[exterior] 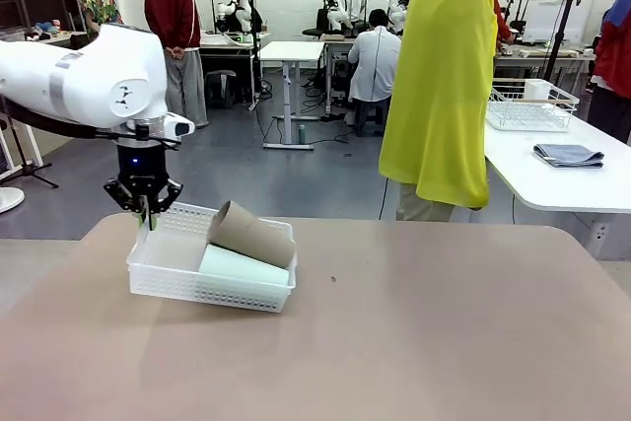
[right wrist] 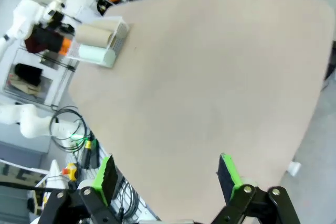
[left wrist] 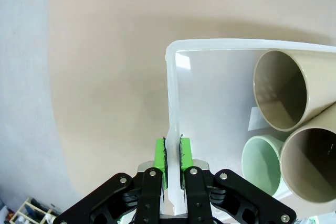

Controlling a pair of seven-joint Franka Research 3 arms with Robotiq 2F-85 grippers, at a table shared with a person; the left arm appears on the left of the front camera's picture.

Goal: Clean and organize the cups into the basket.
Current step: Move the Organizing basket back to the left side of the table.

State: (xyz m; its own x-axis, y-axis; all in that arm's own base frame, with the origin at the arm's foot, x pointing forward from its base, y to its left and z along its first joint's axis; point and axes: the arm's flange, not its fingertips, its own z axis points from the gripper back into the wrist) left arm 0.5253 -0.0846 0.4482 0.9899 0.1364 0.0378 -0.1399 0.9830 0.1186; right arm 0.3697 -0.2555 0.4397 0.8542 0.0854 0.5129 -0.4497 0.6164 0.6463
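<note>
You saw the mint cup (exterior: 242, 266) half buried under the brown cup (exterior: 250, 234); the basket (left wrist: 173, 129) ran off the wrist picture's right edge; a third rim (left wrist: 310, 163) was cropped there.

Plastic basket, smooth cups, matt table.
The basket (exterior: 177, 283) is smooth, slightly glossy white plastic; the brown cup (exterior: 251, 234) looks like smooth, slightly shiny plastic; the mint cup (exterior: 242, 268) and table (exterior: 424, 332) are smooth and matt.
</note>
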